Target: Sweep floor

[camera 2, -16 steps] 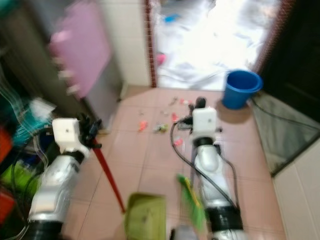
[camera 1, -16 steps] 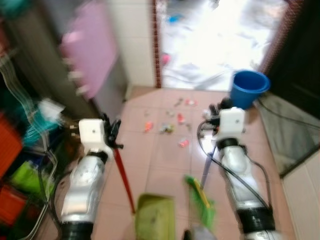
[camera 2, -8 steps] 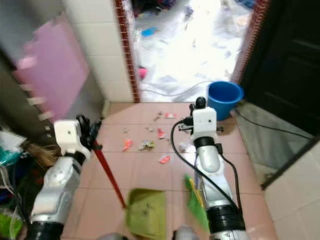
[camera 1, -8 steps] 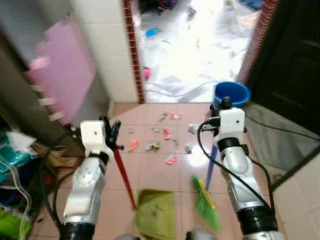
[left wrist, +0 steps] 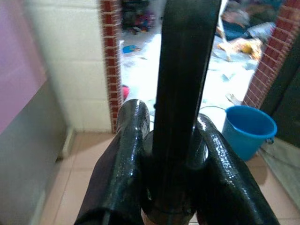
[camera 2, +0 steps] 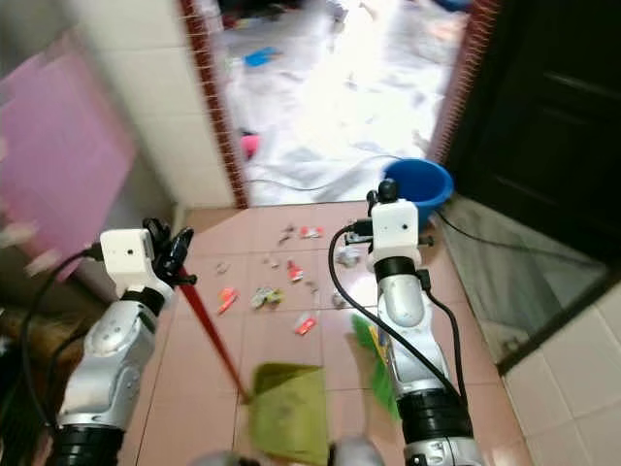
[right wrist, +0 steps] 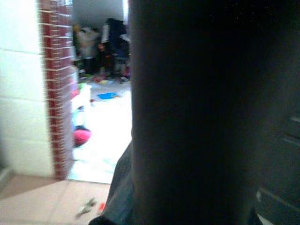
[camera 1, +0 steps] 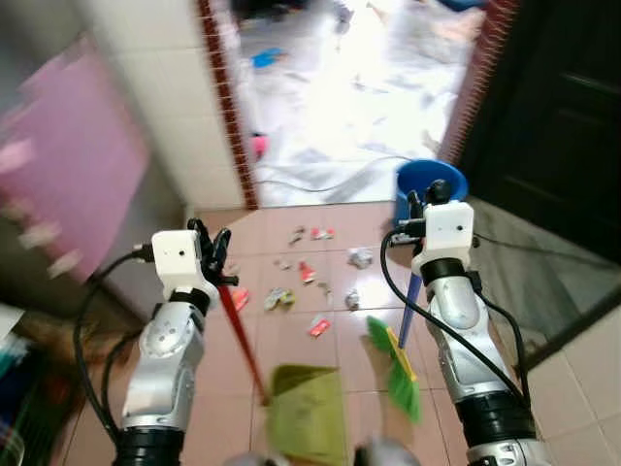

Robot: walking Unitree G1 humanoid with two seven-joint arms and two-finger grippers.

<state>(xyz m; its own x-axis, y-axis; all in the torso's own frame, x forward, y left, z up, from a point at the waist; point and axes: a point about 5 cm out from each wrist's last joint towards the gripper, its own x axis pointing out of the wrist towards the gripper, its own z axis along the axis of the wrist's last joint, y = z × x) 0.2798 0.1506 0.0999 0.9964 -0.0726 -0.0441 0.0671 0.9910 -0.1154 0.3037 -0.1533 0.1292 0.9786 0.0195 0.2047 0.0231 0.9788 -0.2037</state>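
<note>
Broom (camera 1: pixel 396 372), green bristles low on the pink tiled floor (camera 1: pixel 310 359) in front of you, hangs from your right gripper (camera 1: pixel 415 206), though you cannot tell how those fingers sit on its blue handle. Your left gripper (left wrist: pixel 166 154) is clamped around the dustpan's dark pole; the green dustpan (camera 1: pixel 306 413) rests beside the broom. Scattered litter (camera 1: pixel 309 273) lies just ahead, near a blue bucket (camera 1: pixel 430 184) by the doorway. No readable writing anywhere.

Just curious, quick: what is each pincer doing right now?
Left pincer: closed on the dustpan handle.
Right pincer: at the broom handle; grip cannot be told.
</note>
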